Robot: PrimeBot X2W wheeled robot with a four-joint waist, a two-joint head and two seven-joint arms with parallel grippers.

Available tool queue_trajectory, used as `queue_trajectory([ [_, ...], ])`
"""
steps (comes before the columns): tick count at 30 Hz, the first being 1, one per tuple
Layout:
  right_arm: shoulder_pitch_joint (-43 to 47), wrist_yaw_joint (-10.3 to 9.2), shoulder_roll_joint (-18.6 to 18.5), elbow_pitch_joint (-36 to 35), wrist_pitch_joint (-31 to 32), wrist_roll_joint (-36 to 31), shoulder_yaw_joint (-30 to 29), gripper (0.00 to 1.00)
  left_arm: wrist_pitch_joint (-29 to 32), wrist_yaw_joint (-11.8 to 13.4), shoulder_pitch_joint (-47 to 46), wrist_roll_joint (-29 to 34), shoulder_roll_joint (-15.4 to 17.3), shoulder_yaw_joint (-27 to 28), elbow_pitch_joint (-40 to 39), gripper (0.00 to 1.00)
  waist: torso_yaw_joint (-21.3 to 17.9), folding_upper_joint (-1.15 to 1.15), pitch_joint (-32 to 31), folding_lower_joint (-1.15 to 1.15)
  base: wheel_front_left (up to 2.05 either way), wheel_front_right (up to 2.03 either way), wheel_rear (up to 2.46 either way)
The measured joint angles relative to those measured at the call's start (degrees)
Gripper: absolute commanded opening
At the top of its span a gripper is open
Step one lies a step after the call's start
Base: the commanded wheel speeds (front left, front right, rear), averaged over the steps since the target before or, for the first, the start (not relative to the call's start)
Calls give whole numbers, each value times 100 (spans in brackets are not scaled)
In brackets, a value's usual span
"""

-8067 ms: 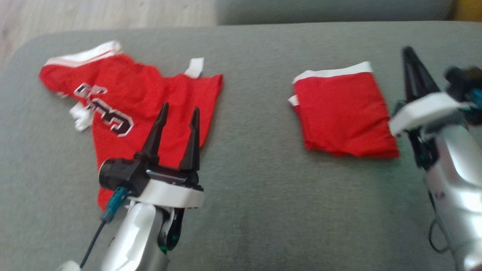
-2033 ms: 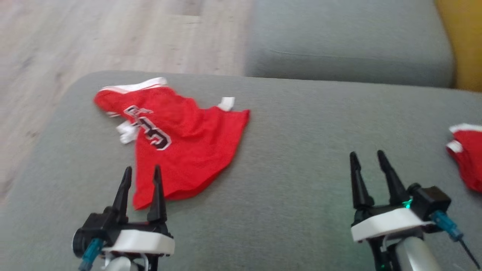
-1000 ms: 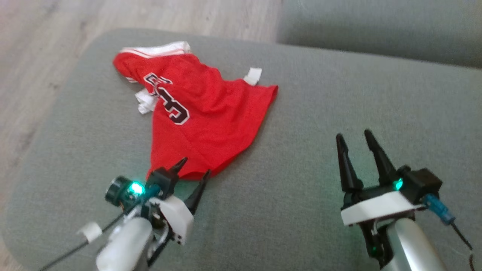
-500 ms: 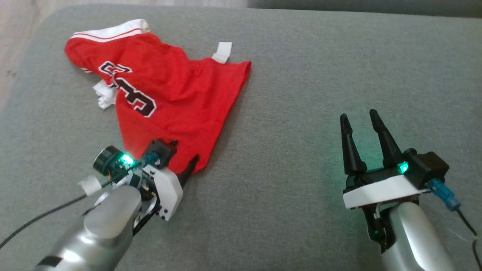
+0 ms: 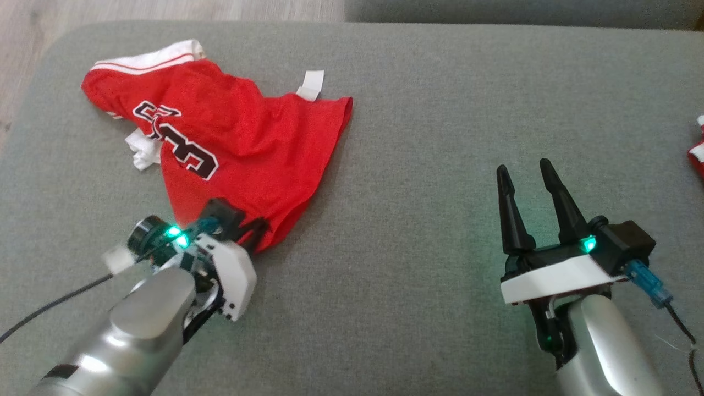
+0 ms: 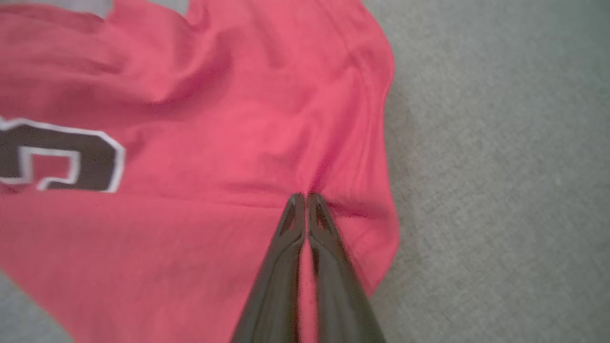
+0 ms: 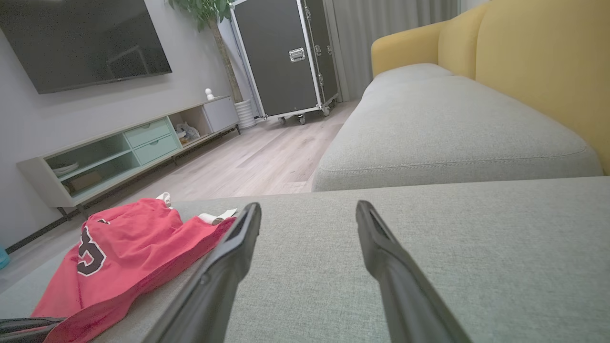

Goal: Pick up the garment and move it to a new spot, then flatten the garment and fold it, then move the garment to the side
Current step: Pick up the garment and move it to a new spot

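The red garment (image 5: pixel 231 137), with white trim and a black number, lies crumpled on the left part of the grey cushion (image 5: pixel 418 110). My left gripper (image 5: pixel 254 230) sits at its near corner. In the left wrist view, my left gripper (image 6: pixel 305 196) has its fingers pressed together on the garment (image 6: pixel 214 133), and small creases run out from the tips near the right hem. My right gripper (image 5: pixel 523 168) hovers open over bare cushion, well to the right of the garment. In the right wrist view, my right gripper (image 7: pixel 307 206) is spread wide and the garment (image 7: pixel 128 247) lies to the left.
A second red piece of cloth (image 5: pixel 697 157) pokes in at the right edge. Wooden floor (image 5: pixel 33 22) lies past the cushion's rounded left end. Another grey seat (image 7: pixel 443 128), a yellow sofa back (image 7: pixel 533 62), a TV stand (image 7: pixel 114 147) and a black case (image 7: pixel 286 57) stand beyond.
My left gripper has come down and back onto the garment's near corner and closed from open to shut, bunching the cloth slightly. The right gripper has moved and opened. The camera shifted a little.
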Motion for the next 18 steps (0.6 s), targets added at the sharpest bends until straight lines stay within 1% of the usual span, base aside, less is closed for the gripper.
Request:
queue_trajectory([
  [1,0,0,0,0,0,0,0,100,0,0,0,0,0,0,0,0,0,0,0,0,0,0,0],
  [6,15,0,1,45,0,69,23,100,-1081,212,59,-165,4,342,93,0,-64,0,-265,0,0,0,0],
  [9,31,0,1,74,0,116,23,100,-1536,361,60,-296,-59,598,-2,0,-120,0,-439,-1,0,0,0],
  [10,40,0,1,75,0,119,20,100,-1627,407,60,-339,-89,676,-77,0,-144,0,-493,-1,0,0,0],
  [12,45,0,1,73,0,146,18,100,-1719,412,66,-407,-167,799,-252,0,-213,0,-571,-1,0,0,0],
  [13,47,0,1,71,0,169,13,100,-1739,466,70,-416,-222,843,-348,0,-256,0,-599,-1,0,0,0],
  [18,87,0,1,59,0,201,-11,100,-1788,549,124,-470,-588,905,-866,0,-524,0,-635,-1,0,0,0],
])
